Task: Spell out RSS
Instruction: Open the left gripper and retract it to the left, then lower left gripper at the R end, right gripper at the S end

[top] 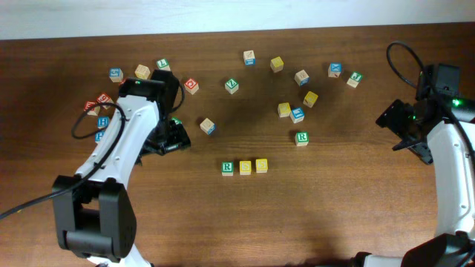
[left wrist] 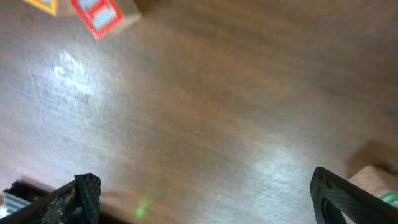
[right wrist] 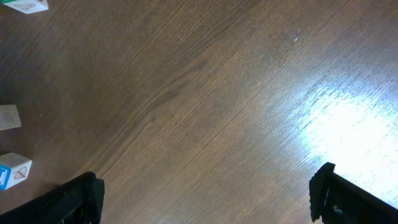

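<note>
Three letter cubes stand in a row near the table's middle front: a green R cube (top: 228, 168), a yellow S cube (top: 245, 167) and a second yellow cube (top: 261, 165), side by side with small gaps. My left gripper (top: 169, 137) is open and empty, left of the row, over bare wood (left wrist: 202, 199). My right gripper (top: 404, 122) is open and empty at the far right, over bare wood (right wrist: 205, 199). Another green R cube (top: 301, 138) sits apart, up and right of the row.
Loose letter cubes lie scattered across the back: a cluster at the far left (top: 104, 100), one by the left gripper (top: 207, 126), several at back middle and right (top: 297, 113). A red-faced cube (left wrist: 102, 15) shows in the left wrist view. Cables trail from both arms.
</note>
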Controlling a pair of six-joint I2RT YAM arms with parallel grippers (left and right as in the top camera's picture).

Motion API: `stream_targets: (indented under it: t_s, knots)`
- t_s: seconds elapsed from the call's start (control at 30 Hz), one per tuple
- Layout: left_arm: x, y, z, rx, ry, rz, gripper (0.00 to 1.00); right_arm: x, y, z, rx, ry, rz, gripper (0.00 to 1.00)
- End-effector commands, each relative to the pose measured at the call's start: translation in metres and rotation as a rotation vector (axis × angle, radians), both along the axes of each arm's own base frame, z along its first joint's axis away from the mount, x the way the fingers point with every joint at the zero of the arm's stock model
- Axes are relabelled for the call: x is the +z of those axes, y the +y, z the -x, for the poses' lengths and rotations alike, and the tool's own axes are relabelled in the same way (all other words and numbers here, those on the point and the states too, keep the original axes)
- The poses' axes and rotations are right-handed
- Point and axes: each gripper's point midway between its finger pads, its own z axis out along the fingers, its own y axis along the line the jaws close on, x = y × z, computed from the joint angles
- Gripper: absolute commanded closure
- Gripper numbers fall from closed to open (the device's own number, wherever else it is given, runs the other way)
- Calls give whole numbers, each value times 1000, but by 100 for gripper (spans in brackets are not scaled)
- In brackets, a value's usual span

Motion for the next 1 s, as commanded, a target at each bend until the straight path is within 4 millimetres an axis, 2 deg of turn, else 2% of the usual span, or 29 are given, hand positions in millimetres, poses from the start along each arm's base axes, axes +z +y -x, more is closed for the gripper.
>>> stream_targets:
  t_s: [0.0,0.13,0.23,0.3,0.33,0.43,0.47,0.5,0.6,0.67,0.7,0.73,0.77,0.8,0.83,0.9,0.97]
  knots:
    - [-5,1,15,12,35,14,1,6,-4,-1,-8,-15,16,2]
    - [-6,-9,22,11,69,74,1,5,5,-5,4,-35,-32,2]
    - [-8,-23,19,-108,71,169,1,4,20,-10,32,-59,-118,2]
    - [-11,-23,18,-111,65,169,1,5,66,-13,121,-92,-366,2]
    - [-14,-23,18,-111,64,169,1,5,83,-14,203,-101,-425,2]
    - [-24,-21,25,-108,83,167,3,-5,115,-9,402,-57,-425,0]
    - [-27,-21,26,-108,87,166,16,-8,127,-7,441,-39,-430,11]
    - [-29,-21,27,-96,85,164,21,-11,138,-4,471,-23,-434,25]
    - [-35,-22,23,-72,62,164,37,-26,166,5,560,25,-432,26]
    - [-35,-22,22,-73,59,165,51,-39,171,11,605,74,-338,27]
    - [-35,-22,22,-73,59,165,68,-41,172,12,619,88,-308,32]
    - [-35,-22,23,-74,60,164,98,-41,176,13,639,94,-296,43]
    - [-35,-22,23,-73,63,164,100,-41,180,14,650,94,-296,56]
    - [-35,-22,23,-74,64,164,100,-41,184,14,664,92,-294,85]
    - [-35,-22,23,-74,64,164,100,-41,187,12,678,84,-291,96]
    - [-35,-23,24,-73,65,169,100,-39,198,6,714,54,-284,96]
    - [-34,-33,24,-137,67,237,100,-37,201,1,725,28,-279,96]
